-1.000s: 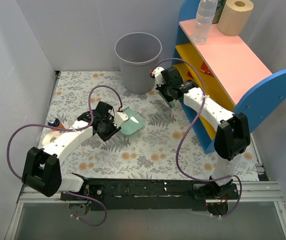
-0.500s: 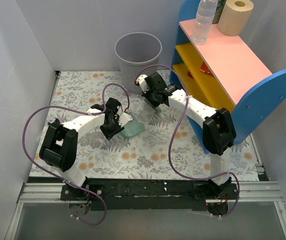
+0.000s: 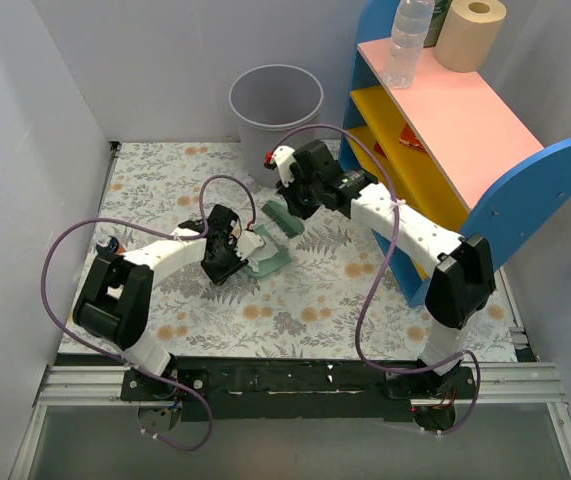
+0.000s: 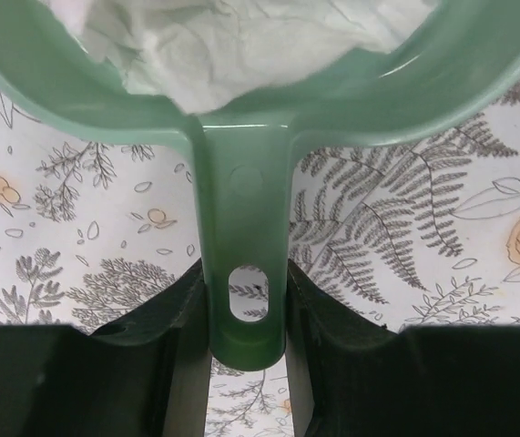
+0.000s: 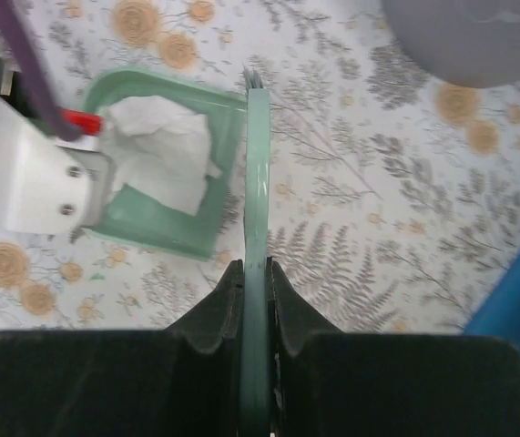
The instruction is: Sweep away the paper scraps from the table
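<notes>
A mint-green dustpan (image 3: 268,262) lies on the flower-print table (image 3: 295,300) left of centre. My left gripper (image 3: 239,257) is shut on its handle (image 4: 244,273), fingers pressed on both sides. Crumpled white paper scraps (image 4: 241,36) fill the pan and also show in the right wrist view (image 5: 164,159). My right gripper (image 3: 293,205) is shut on the thin handle of the green hand brush (image 5: 257,209). The brush (image 3: 283,222) stands just beyond the pan's far right rim (image 5: 232,137). No red or dark blue scraps can be made out on the cloth.
A grey bin (image 3: 276,120) stands at the back of the table, just behind the right gripper. The blue and yellow shelf (image 3: 465,130) with its pink top lines the right side. A small dark blue and orange item (image 3: 110,243) lies at the left table edge.
The right arm has swung left from beside the shelf, bringing the brush to the dustpan's far rim. The left arm has changed pose, its elbow moving right; the pan has been lowered onto the table.
</notes>
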Robot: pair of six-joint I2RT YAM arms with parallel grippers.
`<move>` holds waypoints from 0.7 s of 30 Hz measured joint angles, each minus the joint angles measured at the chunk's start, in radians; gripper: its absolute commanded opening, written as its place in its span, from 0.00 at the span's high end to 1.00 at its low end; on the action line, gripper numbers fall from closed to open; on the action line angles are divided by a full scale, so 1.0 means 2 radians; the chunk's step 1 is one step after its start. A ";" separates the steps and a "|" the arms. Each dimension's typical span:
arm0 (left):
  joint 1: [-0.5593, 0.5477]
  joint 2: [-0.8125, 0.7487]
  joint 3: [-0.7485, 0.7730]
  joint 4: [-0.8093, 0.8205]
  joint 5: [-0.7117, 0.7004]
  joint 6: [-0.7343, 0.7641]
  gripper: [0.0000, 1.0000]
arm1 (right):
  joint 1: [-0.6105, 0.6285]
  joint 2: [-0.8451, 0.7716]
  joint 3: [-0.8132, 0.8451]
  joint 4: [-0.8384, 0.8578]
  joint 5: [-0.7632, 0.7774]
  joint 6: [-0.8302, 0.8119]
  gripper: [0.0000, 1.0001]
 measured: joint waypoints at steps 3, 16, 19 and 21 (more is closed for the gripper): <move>0.000 -0.034 -0.037 0.022 0.005 -0.005 1.00 | -0.008 -0.028 -0.014 -0.001 0.020 -0.016 0.99; 0.000 -0.134 -0.073 0.039 0.041 -0.019 1.00 | -0.044 -0.089 -0.122 0.008 0.099 -0.071 0.99; 0.000 -0.146 -0.022 0.017 0.041 -0.025 1.00 | -0.065 -0.103 -0.137 0.008 0.095 -0.068 0.99; 0.000 -0.147 0.024 0.006 0.041 -0.031 1.00 | -0.078 -0.114 -0.142 0.007 0.092 -0.064 0.99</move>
